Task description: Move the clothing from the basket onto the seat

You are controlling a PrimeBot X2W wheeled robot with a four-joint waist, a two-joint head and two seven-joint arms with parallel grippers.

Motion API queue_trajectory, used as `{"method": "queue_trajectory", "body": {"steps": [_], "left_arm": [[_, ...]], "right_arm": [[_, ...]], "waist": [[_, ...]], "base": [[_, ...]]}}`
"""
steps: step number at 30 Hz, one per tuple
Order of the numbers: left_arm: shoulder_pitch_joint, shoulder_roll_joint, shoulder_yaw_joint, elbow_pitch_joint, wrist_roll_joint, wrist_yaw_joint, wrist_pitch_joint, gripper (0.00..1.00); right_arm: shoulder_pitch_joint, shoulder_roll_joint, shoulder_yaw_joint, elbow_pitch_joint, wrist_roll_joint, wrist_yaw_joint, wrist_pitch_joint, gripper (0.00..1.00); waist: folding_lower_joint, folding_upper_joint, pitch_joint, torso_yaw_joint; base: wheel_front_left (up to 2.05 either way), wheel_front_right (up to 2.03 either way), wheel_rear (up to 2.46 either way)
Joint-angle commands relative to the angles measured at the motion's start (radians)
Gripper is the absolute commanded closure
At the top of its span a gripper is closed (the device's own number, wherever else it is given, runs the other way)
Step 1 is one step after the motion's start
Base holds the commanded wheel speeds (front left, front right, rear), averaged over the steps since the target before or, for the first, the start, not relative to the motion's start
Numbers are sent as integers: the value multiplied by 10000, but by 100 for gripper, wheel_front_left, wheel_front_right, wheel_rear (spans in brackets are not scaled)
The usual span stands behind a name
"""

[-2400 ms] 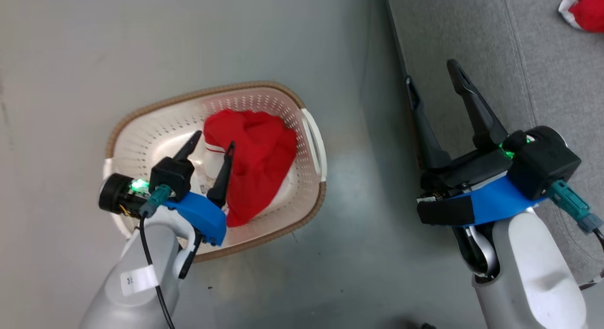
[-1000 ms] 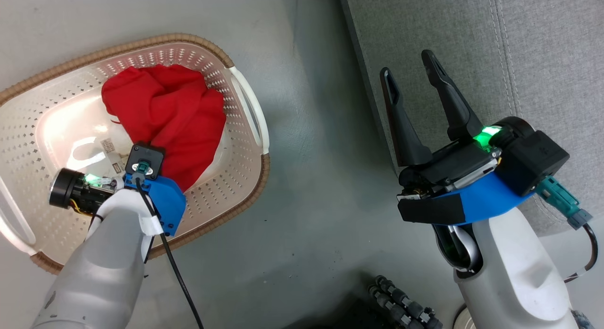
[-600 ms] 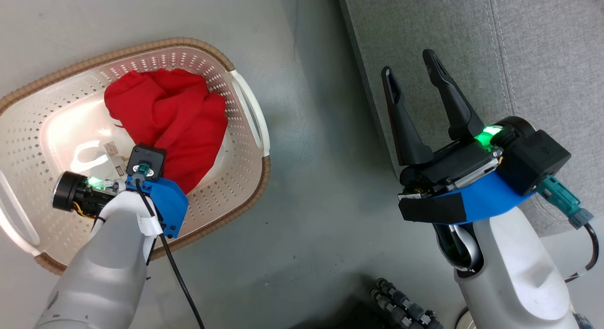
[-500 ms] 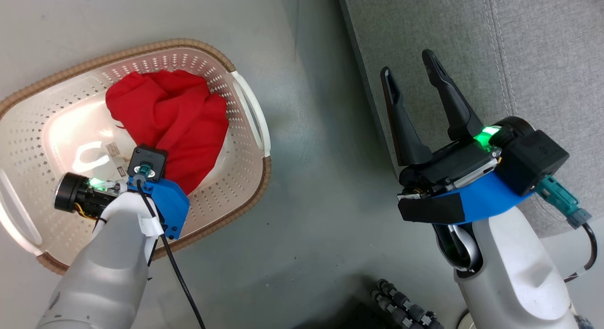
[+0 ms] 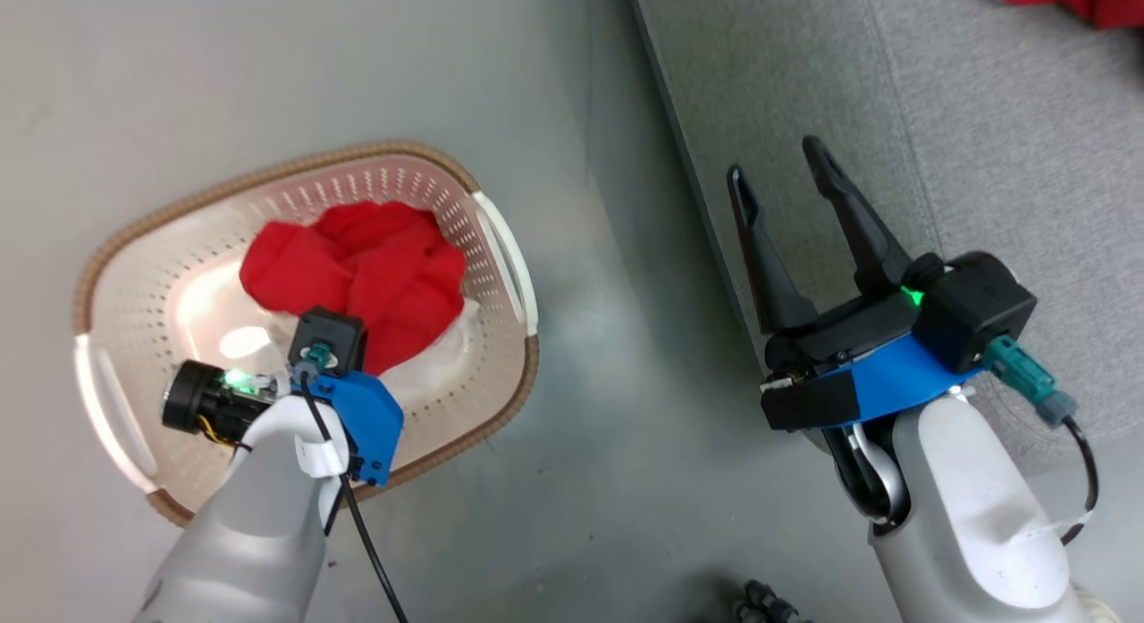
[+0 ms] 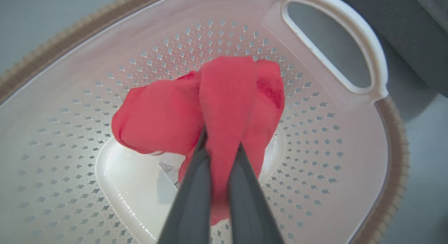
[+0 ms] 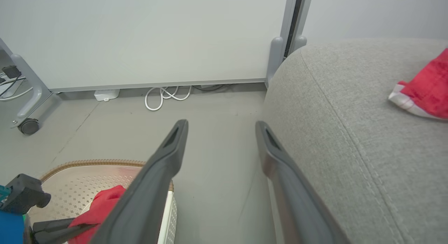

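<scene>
head view, grey floor (image 5: 617,480), basket (image 5: 147,315) by seat (image 5: 983,140), l claw (image 6: 221,144) pinching clothing (image 5: 375,265), r claw (image 5: 776,158) open

Open floor (image 5: 617,382) btwn basket (image 5: 402,181) & seat (image 5: 894,113); basket walls + handle (image 5: 509,256) round clothing (image 5: 375,265)

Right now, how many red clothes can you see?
2. One bright red fabric garment is in the cream perforated plastic basket, pinched by the left gripper; the other garment lies on the light grey fabric seat. More may hide underneath.

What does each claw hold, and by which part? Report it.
Left claw pinches a raised fold of the red garment inside the basket; right claw holds nothing.
</scene>
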Motion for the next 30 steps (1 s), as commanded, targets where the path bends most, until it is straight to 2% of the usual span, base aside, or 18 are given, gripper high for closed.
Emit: {"method": "queue_trajectory", "body": {"steps": [1,14,22,30], "left_arm": [[129,-65,-21,-101,-76,-52,-71,100],[1329,-552,29,-1441,-374,-479,-72,100],[1897,-762,-65,-2931,-608,-797,-74,100],[2119,-828,-214,-4447,-989,-913,-74,100]], "right_arm": [[176,9,-41,120,-70,1,86,0],[1025,4,-76,906,-413,1,598,0],[1804,1,-252,1110,-528,1,1000,0],[2541,1,-383,976,-539,1,1352,0]], "waist": [[1,0,-709,291],[1,0,-3394,1181],[1,0,-4911,2018],[1,0,-5979,2762]], "base": [[0,0,0],[0,0,0],[0,0,0],[0,0,0]]}}
